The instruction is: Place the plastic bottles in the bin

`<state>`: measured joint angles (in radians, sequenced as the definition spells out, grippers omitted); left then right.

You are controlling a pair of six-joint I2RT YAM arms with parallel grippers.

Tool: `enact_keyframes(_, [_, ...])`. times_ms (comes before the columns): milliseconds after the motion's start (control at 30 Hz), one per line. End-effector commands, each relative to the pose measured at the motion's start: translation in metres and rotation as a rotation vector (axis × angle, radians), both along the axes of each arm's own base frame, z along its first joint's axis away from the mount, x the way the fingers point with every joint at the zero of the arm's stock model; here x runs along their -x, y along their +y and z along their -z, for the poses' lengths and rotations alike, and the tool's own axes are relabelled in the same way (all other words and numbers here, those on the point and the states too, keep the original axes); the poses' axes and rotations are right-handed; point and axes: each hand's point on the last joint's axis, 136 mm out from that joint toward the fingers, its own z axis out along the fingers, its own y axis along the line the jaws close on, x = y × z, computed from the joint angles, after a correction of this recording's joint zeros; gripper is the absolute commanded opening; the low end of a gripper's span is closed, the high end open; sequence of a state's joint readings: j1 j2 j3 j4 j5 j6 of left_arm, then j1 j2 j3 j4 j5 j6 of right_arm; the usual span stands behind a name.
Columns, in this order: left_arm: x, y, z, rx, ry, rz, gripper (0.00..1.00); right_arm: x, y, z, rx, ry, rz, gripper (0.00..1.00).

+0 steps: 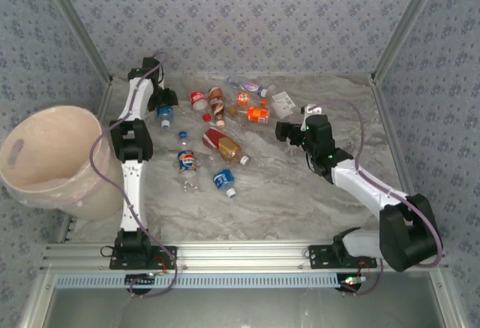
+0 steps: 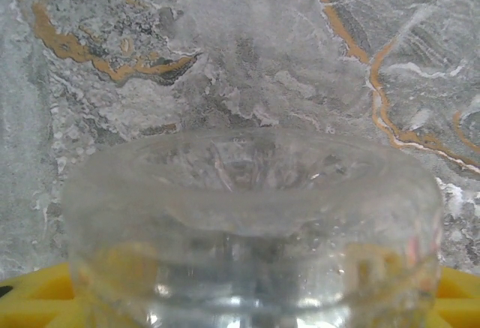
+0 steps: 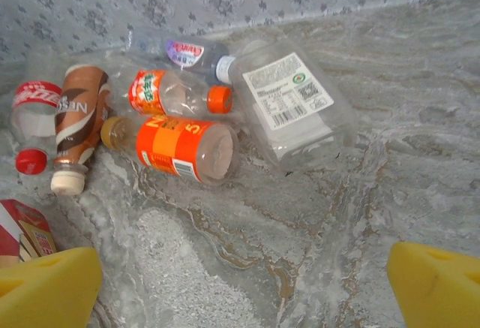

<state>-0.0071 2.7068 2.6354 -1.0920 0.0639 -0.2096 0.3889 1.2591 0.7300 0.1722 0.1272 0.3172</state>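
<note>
Left gripper (image 1: 163,108) is closing on a clear bottle (image 2: 255,223) at the table's (image 1: 300,200) far-left corner, pads (image 2: 30,298) either side of it. Next I'm expecting a lift and swing to the bin (image 1: 82,193). Right gripper (image 3: 240,290) is hanging wide open near an orange-labelled bottle (image 3: 176,148).

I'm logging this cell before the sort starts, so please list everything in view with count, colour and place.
bin: one, pale pinkish-beige, left of the table.
blue-label bottles: three, clear, left-centre; one at the left pincer.
red-label bottle: one, red cap, back cluster's left end.
brown-label bottle: one, white cap, beside it.
orange-label bottles: two, back cluster's middle.
purple-label bottle: one, clear, nearest the back wall.
white-label bottle: one, clear, cluster's right end.
red-and-amber bottle: one, table centre.
table: one, grey marbled.
left pincer: one, yellow pads, clear bottle base between them.
right pincer: one, yellow pads, open, facing the back cluster.
</note>
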Motion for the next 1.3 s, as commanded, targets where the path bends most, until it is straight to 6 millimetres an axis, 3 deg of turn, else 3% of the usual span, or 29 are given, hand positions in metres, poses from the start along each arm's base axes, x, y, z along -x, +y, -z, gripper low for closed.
enact_keyframes(0, [0.004,-0.008,0.003,0.005,0.021,0.002,0.61,0.009,-0.011,-0.033,-0.008,-0.08,0.043,1.0])
enact_keyframes(233, [0.01,-0.026,-0.033,0.03,-0.045,0.009,0.53,0.038,-0.025,-0.034,-0.017,-0.092,0.052,1.0])
enact_keyframes(433, [0.027,-0.05,-0.071,0.092,-0.146,0.003,0.49,0.042,-0.029,-0.03,-0.049,-0.113,0.072,1.0])
enact_keyframes(567, [0.039,-0.066,-0.113,0.148,-0.251,-0.023,0.48,0.027,-0.031,-0.029,-0.133,-0.121,0.129,1.0])
enact_keyframes(600, [0.048,-0.068,-0.113,0.155,-0.246,-0.039,0.48,0.022,-0.033,-0.026,-0.157,-0.116,0.152,1.0])
enact_keyframes(700, [0.058,-0.091,-0.147,0.194,-0.329,-0.016,0.48,0.002,-0.033,-0.02,-0.258,-0.125,0.206,1.0])
enact_keyframes(900, [0.096,-0.122,-0.236,0.22,-0.484,0.064,0.48,-0.028,-0.011,-0.026,-0.439,-0.182,0.163,1.0])
enact_keyframes(1067, [0.154,-0.108,-0.339,0.245,-0.688,0.085,0.49,-0.031,0.001,-0.028,-0.462,-0.187,0.108,1.0])
enact_keyframes(1167, [0.192,-0.08,-0.373,0.158,-0.76,0.036,0.51,-0.033,-0.001,-0.027,-0.431,-0.191,0.102,1.0])
enact_keyframes(1267, [0.219,-0.04,-0.39,0.0,-0.784,-0.063,0.51,-0.038,0.005,-0.028,-0.428,-0.181,0.055,1.0])
